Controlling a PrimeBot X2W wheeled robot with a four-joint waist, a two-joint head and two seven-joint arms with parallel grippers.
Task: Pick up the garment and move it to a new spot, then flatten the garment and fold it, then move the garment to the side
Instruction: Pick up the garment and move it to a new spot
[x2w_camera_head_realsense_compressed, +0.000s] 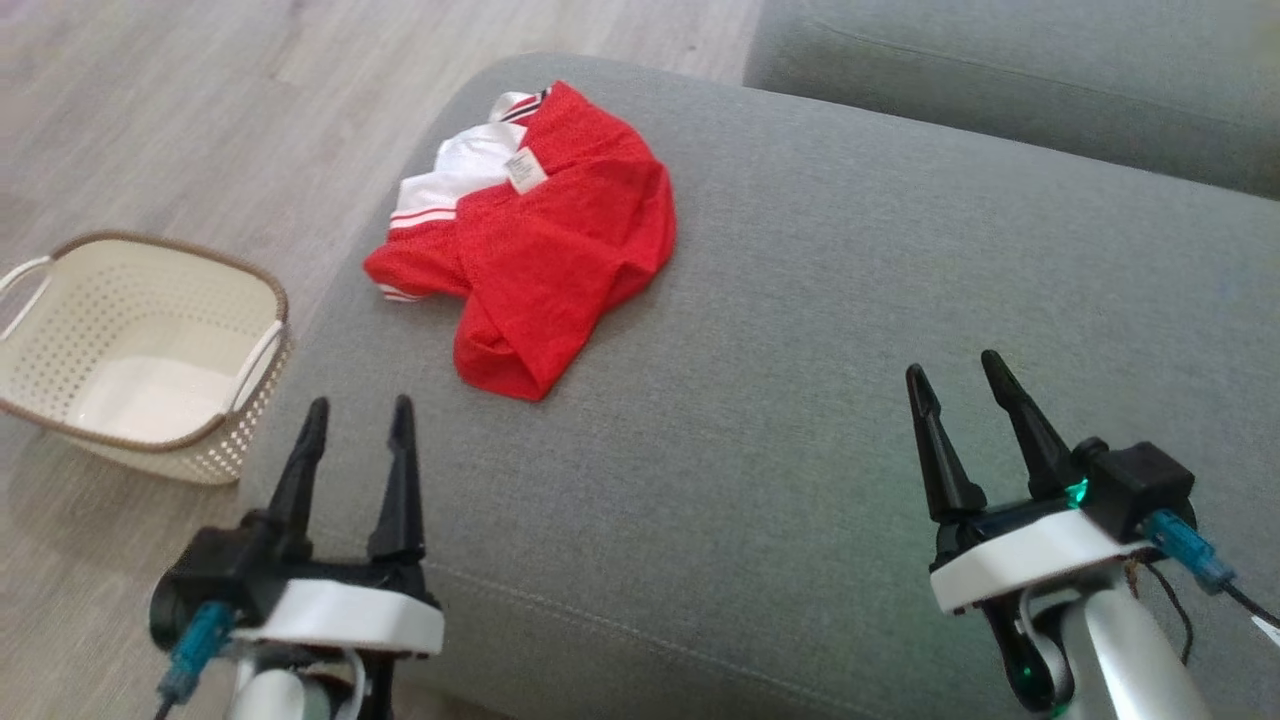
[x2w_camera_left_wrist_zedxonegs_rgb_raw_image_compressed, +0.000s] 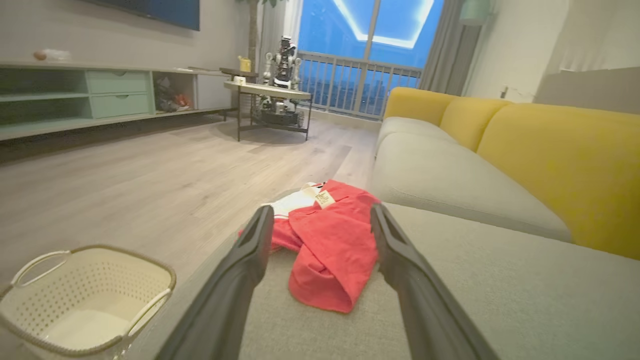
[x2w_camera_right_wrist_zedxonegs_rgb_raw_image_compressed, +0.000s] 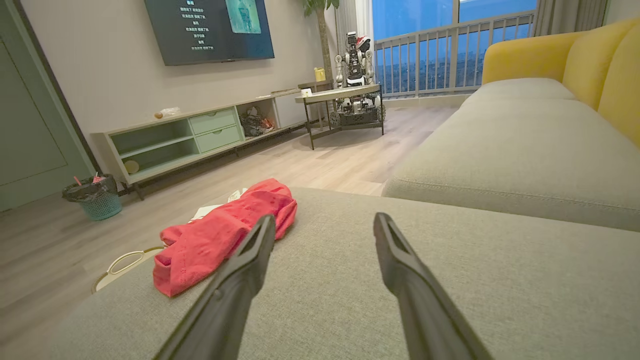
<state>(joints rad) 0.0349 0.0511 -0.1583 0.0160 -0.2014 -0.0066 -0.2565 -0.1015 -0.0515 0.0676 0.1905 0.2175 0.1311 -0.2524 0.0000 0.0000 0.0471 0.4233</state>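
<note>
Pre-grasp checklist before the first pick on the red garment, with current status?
1. Left claw open and empty: ok.
2. Right claw open and empty: ok.
3. Crumpled red and white fabric garment lies on the grey fabric sofa cushion, untouched: ok.
4. Garment flat: not ok, bunched with folds.
5. Bare cushion to the garment's right for a new spot: ok.
6. Cream perforated plastic basket on the floor, apart from the garment: ok.
</note>
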